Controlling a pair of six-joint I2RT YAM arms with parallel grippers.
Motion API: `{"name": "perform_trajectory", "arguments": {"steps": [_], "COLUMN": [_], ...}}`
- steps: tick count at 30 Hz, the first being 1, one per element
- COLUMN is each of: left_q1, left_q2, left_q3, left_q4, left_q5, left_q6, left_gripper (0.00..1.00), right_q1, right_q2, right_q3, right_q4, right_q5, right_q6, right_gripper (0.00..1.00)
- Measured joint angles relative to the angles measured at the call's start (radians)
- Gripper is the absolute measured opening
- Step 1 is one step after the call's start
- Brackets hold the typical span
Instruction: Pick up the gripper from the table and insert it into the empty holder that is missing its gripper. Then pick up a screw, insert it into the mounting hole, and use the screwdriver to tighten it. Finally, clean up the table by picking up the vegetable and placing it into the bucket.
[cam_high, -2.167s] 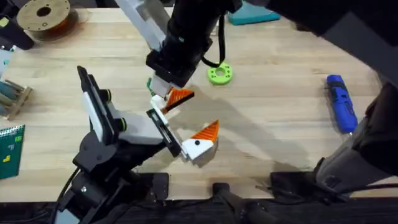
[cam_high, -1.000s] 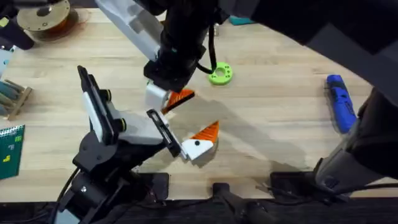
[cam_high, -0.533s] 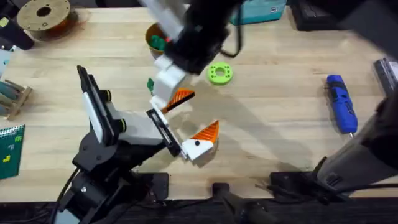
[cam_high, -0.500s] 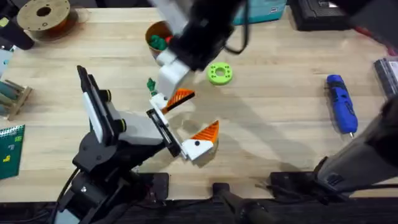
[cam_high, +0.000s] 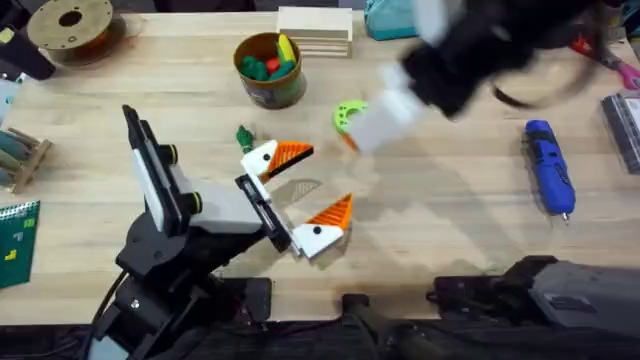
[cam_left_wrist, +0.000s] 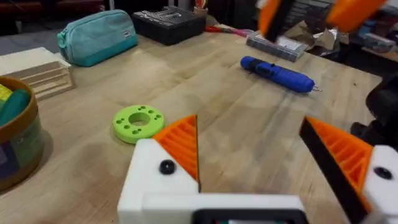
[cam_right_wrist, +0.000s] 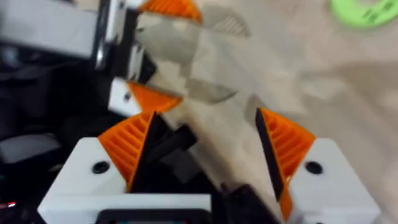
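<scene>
Orange ribbed wedges sat on both finger mounts of the left gripper (cam_high: 295, 190), which lay low over the table (cam_high: 450, 230) at the lower left of the overhead view, its jaws spread wide with bare wood between them. The far finger carried an orange wedge (cam_high: 290, 154) on its white holder (cam_high: 262, 160), the dark dot of that mount showing in the left wrist view (cam_left_wrist: 166, 166). Just beside this finger, toward the back of the table, lay the vegetable (cam_high: 243, 136), small and dark green, apart from the holder. Behind it stood the bucket (cam_high: 268, 70), upright, with green, red and yellow toys inside. A lime-green disc (cam_high: 349, 115) lay to the right of the bucket, partly covered by the right gripper (cam_high: 375, 125), which hung blurred above the table's middle; in the right wrist view its two orange pads (cam_right_wrist: 130, 146) stood well apart with nothing between them. The screwdriver (cam_high: 549, 166) lay alone on the right side of the table, its metal tip pointing toward the near edge, well apart from both grippers. A teal pouch (cam_left_wrist: 96, 37) rested at the back of the table, near a stack of pale wooden boards (cam_high: 314, 30).
</scene>
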Motion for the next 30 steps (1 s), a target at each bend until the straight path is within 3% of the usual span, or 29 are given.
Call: {"name": "perform_trajectory", "arguments": {"steps": [4, 8, 9, 11, 16, 25, 30], "left_q1": [0.0, 0.0, 0.0, 0.0, 0.0, 0.0, 0.0], "left_q2": [0.0, 0.0, 0.0, 0.0, 0.0, 0.0, 0.0], "left_q3": [0.0, 0.0, 0.0, 0.0, 0.0, 0.0, 0.0], "left_q4": [0.003, 0.004, 0.004, 0.004, 0.005, 0.006, 0.006], "left_q5": [0.0, 0.0, 0.0, 0.0, 0.0, 0.001, 0.001], "left_q6": [0.0, 0.0, 0.0, 0.0, 0.007, 0.008, 0.008], "left_gripper": [0.987, 0.99, 0.949, 0.764, 0.041, 0.009, 0.009], "right_q1": [-0.112, -0.207, -0.225, -0.245, -0.251, -0.251, -0.278], "right_q2": [-0.19, -0.328, -0.355, -0.395, -0.442, -0.42, -0.378], "right_q3": [-0.204, -0.315, -0.335, -0.359, -0.365, -0.366, -0.366], "right_q4": [0.001, -0.041, -0.05, -0.066, -0.068, -0.058, -0.009], "right_q5": [-0.14, -0.253, -0.271, -0.295, -0.321, -0.321, -0.247], "right_q6": [-0.031, -0.078, -0.089, -0.113, -0.169, -0.193, -0.17], "right_gripper": [0.949, 0.949, 0.949, 0.949, 0.949, 0.952, 0.952]}}
